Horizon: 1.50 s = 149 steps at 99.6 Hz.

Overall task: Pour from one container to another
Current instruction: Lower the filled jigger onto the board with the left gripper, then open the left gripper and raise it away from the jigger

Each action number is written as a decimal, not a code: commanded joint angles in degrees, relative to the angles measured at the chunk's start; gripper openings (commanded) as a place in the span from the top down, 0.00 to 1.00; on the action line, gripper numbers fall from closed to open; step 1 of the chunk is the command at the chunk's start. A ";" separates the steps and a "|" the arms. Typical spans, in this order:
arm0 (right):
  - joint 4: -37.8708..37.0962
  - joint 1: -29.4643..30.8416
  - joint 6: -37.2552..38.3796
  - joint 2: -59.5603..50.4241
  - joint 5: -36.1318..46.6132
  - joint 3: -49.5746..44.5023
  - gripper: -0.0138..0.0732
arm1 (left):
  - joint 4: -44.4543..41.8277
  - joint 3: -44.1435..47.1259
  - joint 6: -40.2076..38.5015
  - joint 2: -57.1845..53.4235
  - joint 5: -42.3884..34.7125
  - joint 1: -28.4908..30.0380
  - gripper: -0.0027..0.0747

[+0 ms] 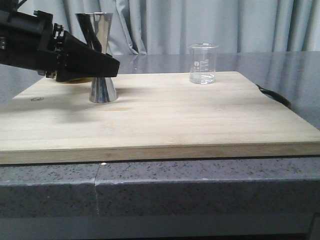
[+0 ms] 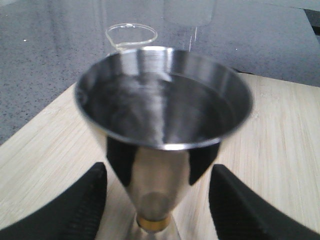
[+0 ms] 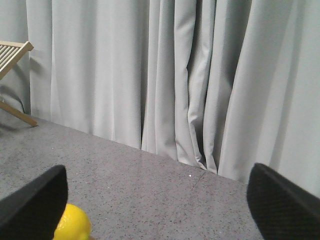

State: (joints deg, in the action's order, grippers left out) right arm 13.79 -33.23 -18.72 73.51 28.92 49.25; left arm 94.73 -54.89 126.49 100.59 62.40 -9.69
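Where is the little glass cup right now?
In the front view, the glass beaker stands upright at the back right of the wooden board, well apart from the steel jigger on the left.

A board [image 1: 165, 120] lies on the surface [image 1: 200, 185]. The jigger [image 1: 102, 57] stands upright on its far left part, between the left gripper's [image 2: 157, 200] spread jaws. The beaker [image 1: 202, 63] stands at the far edge, well to the right.

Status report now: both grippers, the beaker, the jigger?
Left gripper open around jigger, no contact seen. Right gripper open, empty. Beaker upright, untouched.
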 commanded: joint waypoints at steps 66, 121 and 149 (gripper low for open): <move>-0.83 -0.03 -0.34 -1.88 4.70 1.53 0.08 | -3.56 -1.77 -11.47 -9.92 3.12 5.34 0.29; 0.59 0.41 -11.02 -3.94 4.70 1.53 0.08 | -5.03 -1.77 -19.03 -27.05 9.61 23.58 0.31; 17.49 9.44 -27.59 -14.42 2.06 1.53 0.08 | 12.12 -2.38 -23.40 -36.84 7.47 35.34 0.40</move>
State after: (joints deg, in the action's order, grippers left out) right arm 23.69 -27.41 -38.60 63.88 27.29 49.25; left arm 97.67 -54.99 105.11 66.64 67.91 24.61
